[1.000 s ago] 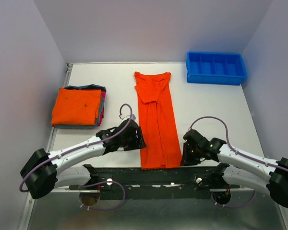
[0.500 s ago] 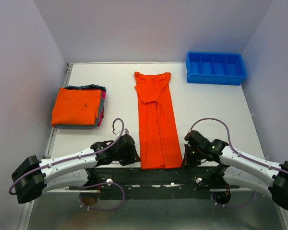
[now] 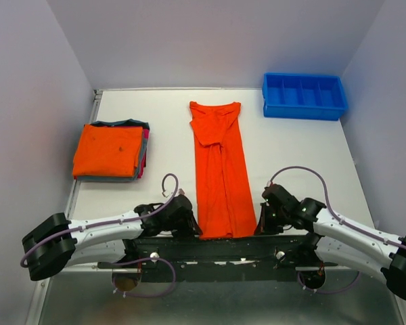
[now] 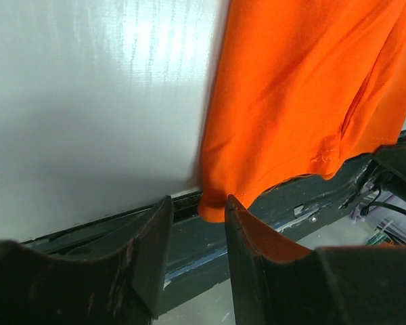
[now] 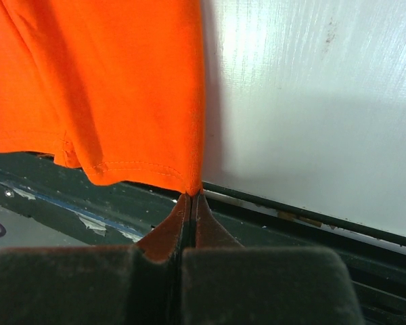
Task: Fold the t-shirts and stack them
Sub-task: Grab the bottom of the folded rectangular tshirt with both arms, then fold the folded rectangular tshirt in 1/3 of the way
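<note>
Orange t-shirt (image 3: 220, 169), one of your grippers at each near corner.
Your right gripper (image 5: 191, 200) is clenched on the near right corner, the cloth pinched at its fingertips. Your left gripper (image 4: 197, 211) stands parted, with the near left corner hanging in the gap, not pinched. The shirt lies as a narrow strip down the middle of the table (image 3: 162, 122), its near hem over the dark rail (image 3: 210, 245). A stack of folded t-shirts (image 3: 109, 150) sits left, and a blue bin (image 3: 303, 95) sits far right.
</note>
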`<state>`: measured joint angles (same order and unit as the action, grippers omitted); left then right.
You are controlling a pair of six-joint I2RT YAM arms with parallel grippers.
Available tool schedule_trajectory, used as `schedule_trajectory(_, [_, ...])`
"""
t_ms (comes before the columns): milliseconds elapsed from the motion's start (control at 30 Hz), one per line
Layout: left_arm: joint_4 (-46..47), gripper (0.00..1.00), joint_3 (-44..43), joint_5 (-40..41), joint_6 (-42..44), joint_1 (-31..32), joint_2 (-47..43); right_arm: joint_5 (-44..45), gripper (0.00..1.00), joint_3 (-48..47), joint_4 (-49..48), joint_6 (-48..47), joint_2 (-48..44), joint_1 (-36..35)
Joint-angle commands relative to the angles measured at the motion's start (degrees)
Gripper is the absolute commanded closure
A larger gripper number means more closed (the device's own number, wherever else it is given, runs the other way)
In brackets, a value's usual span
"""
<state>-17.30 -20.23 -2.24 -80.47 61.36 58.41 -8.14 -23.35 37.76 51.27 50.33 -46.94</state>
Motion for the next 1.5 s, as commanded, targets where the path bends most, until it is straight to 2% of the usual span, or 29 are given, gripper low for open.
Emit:
schedule_trajectory(0, [6.57, 0.54, -0.34, -2.41, -0.92, 0.69, 3.37, 0.58, 0.99, -0.2, 1.53, 0.59, -1.19, -0.44])
schedule_trajectory(67, [7.19, 0.59, -0.34, -2.59, -1.1, 0.86, 4.42, 0.58, 0.99, -0.11, 1.88, 0.76, -1.54, -0.44])
schedule_trajectory(100, [7.28, 0.65, -0.42, -2.59, -1.1, 0.95, 4.69, 0.76, 0.99, -0.11, 2.14, 0.77, -1.72, -0.44])
schedule_trajectory(200, [7.11, 1.0, -0.51, -2.42, -1.18, 0.95, 3.73, 0.85, 0.99, -0.72, 3.11, 0.85, -2.51, -0.44])
schedule_trajectory(400, [7.45, 1.0, -1.22, -1.19, -3.11, 0.25, -2.94, 4.71, 0.99, -7.3, 5.66, -1.16, -2.34, -0.35])
schedule_trajectory(533, [7.81, 1.0, -2.79, -0.66, -2.24, -3.43, -6.64, 7.87, 0.99, -13.02, 5.84, -3.01, -0.15, 0.35])
schedule_trajectory(667, [6.93, 1.0, -4.64, 0.13, 0.83, -9.75, -8.93, 7.36, 0.99, -19.52, 6.01, -6.78, 5.03, 5.26])
schedule_trajectory(800, [8.94, 1.0, -6.66, 4.69, 3.12, -16.7, -9.02, 3.41, 0.99, -24.53, 3.03, -11.61, 11.09, 12.73])
schedule_trajectory(900, [11.93, 1.0, -9.64, 7.77, 4.79, -20.48, -5.0, 1.2, 0.99, -29.45, 0.83, -14.87, 17.68, 18.45])
schedule_trajectory(1033, [16.15, 1.0, -14.39, 8.48, 6.99, -25.67, 3.79, 0.15, 0.99, -37.8, -0.05, -17.86, 29.19, 22.06])
schedule_trajectory(1200, [24.4, 1.0, -17.65, 4.62, 8.66, -31.21, 14.08, -0.47, 0.99, -48.0, -0.05, -19.19, 41.32, 24.08])
schedule_trajectory(1467, [29.6, 1.0, -23.27, -1.01, 10.76, -35.08, 25.16, 1.46, 0.99, -56.0, 1.09, -19.01, 50.83, 25.49])
